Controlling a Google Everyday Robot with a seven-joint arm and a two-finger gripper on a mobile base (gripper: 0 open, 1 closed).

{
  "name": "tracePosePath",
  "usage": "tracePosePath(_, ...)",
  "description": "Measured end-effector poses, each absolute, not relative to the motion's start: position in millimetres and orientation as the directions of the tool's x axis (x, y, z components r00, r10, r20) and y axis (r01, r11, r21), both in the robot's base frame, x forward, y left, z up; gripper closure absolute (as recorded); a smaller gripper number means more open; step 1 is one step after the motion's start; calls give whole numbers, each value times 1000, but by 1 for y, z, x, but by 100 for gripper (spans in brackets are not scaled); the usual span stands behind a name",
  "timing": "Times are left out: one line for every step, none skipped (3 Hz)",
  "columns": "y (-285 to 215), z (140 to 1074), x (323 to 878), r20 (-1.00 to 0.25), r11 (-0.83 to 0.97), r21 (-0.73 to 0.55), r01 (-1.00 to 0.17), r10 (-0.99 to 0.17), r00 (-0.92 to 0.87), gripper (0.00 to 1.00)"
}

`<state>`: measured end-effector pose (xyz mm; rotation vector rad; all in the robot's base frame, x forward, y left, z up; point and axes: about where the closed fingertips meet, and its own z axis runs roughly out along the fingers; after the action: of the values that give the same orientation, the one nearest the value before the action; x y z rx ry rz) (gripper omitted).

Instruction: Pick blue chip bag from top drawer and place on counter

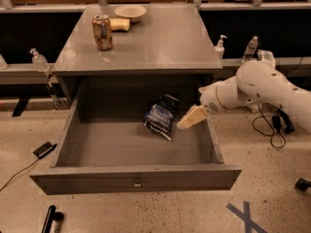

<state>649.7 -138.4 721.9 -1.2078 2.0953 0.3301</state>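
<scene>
The blue chip bag lies crumpled in the open top drawer, right of its middle toward the back. My gripper, cream-coloured at the end of the white arm, reaches in over the drawer's right wall and hangs just right of the bag, pointing down-left at it, a small gap apart. It holds nothing. The grey counter spans the cabinet above the drawer.
On the counter's back left stand a brownish drink can, a pale bowl and a small tan object. Spray bottles sit on side ledges. A black device and cables lie on the floor.
</scene>
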Motion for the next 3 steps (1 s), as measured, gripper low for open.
tracePosePath(-121, 700, 653, -693, 531, -68, -845, -634, -343, 0)
tracePosePath(-86, 674, 670, -731, 519, -38, -854, -597, -330, 0)
tracePosePath(-62, 654, 686, -752, 517, -40, -855, -579, -316, 0)
